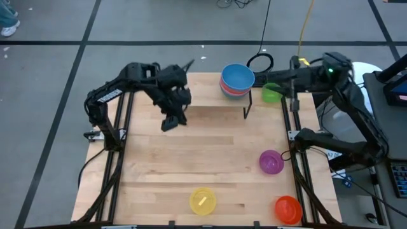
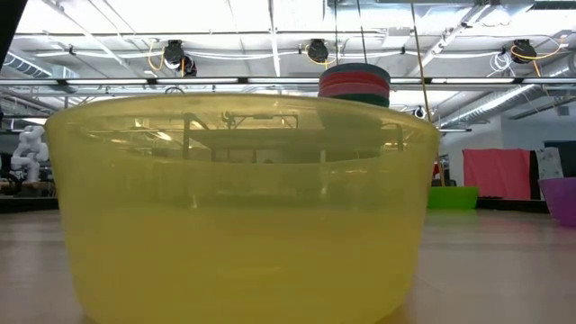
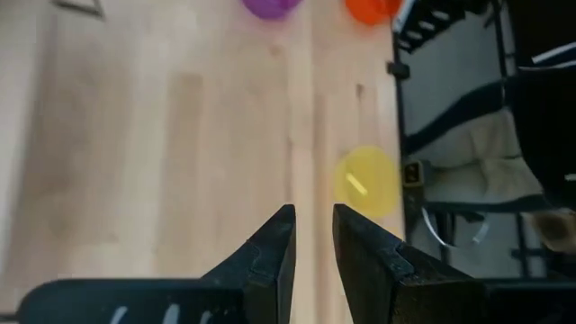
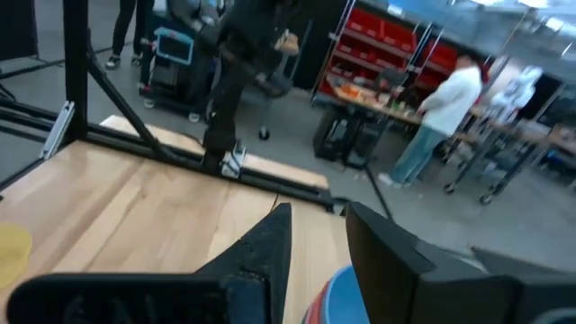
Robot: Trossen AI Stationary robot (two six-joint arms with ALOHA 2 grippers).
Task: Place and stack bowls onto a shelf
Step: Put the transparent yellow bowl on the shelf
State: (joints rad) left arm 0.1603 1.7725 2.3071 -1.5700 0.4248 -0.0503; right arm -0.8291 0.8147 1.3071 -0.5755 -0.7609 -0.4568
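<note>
On the shelf [image 1: 210, 105], stacked bowls [image 1: 237, 79].

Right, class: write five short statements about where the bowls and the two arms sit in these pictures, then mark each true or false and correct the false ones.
1. A blue bowl tops a stack at the far edge of the table. True.
2. The yellow bowl sits on that stack. False: it stands alone on the tabletop near the front edge.
3. The left tool grips the purple bowl. False: it hangs over bare wood with nothing between its fingers, and the purple bowl stands apart toward the right side.
4. The orange bowl stands near the table's front right corner. True.
5. The right tool is beside the yellow bowl. False: it is by the blue bowl at the far edge.
</note>
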